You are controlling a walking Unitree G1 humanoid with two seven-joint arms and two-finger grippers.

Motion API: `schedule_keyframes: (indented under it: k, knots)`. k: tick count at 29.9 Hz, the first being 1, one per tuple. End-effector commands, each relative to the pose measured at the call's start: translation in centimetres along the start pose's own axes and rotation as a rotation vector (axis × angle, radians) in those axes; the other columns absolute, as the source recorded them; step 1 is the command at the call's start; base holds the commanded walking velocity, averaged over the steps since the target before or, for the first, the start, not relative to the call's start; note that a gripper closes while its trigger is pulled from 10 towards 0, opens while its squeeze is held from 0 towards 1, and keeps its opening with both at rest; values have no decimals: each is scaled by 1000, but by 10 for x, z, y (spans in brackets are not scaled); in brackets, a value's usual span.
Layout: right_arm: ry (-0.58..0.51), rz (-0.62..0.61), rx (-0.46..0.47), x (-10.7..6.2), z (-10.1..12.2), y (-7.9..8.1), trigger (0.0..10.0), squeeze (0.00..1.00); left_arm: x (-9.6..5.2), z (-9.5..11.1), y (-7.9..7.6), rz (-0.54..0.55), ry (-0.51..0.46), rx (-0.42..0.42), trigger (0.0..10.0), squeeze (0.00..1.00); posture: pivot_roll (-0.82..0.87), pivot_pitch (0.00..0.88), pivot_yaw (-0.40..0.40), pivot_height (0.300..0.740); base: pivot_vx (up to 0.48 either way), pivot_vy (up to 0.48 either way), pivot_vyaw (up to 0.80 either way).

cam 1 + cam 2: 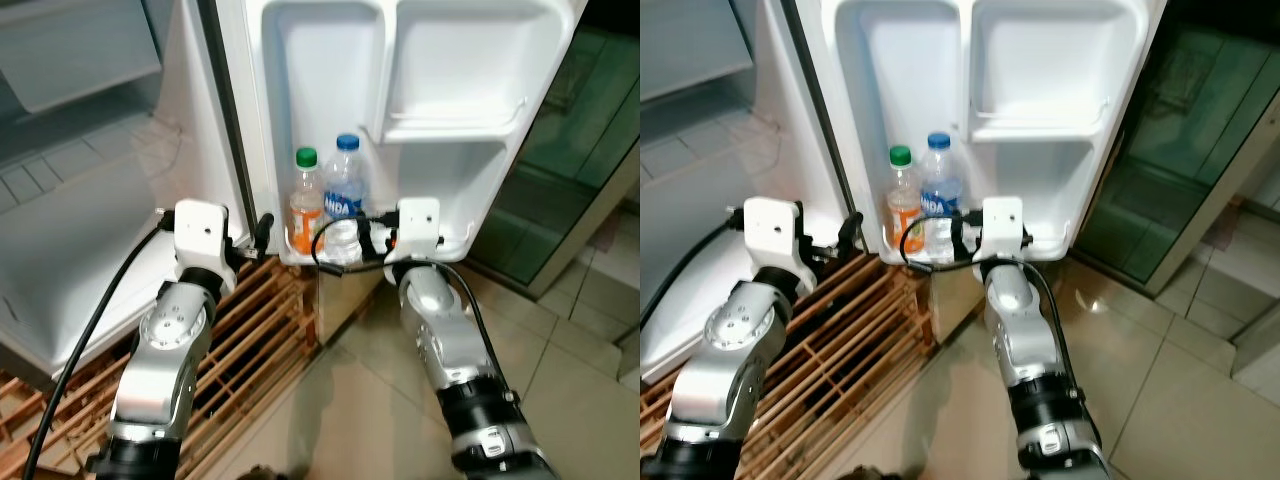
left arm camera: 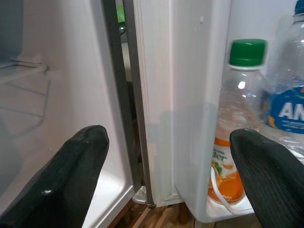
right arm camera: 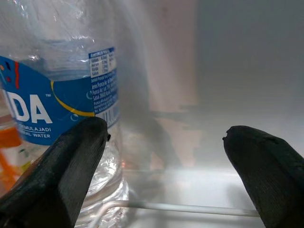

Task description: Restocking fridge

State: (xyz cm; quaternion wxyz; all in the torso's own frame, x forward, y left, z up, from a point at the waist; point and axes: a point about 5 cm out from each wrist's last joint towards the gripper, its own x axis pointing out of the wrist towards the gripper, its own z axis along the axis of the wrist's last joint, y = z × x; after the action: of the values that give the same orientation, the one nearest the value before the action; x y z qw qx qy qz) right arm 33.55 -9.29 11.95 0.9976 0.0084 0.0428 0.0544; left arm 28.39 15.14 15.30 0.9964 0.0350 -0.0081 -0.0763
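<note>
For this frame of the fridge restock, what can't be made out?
- Clear blue-capped water bottle: its base, hidden in the left eye view by the right claw.
- Green-capped orange drink bottle: its label text, too small in the eye views and covered by the door wall in the left wrist view.
- White fridge interior: its shelves, cut off.

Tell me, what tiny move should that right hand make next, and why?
Probably draw straight back. The right hand is open at the door shelf, its fingers not gripping the water bottle, which stands upright beside the orange bottle, so it looks placed.
</note>
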Motion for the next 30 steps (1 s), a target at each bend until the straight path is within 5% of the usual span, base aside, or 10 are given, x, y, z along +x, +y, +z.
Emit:
schedule_keyframes:
  k: [1,19,30]
  knots:
    - [-11,-5,-4,5,3,-1,10000,0,-1,3,2,10,-7,8,10000,0,-85,0,46,740,0,0,0]
    - [-31,-69,-87,12,-5,-14,10000,0,2,3,1,5,-5,8,10000,0,-83,0,47,740,0,0,0]
    - [-81,-51,-64,-17,-1,-13,10000,0,2,2,1,6,-6,5,10000,0,-92,0,41,740,0,0,0]
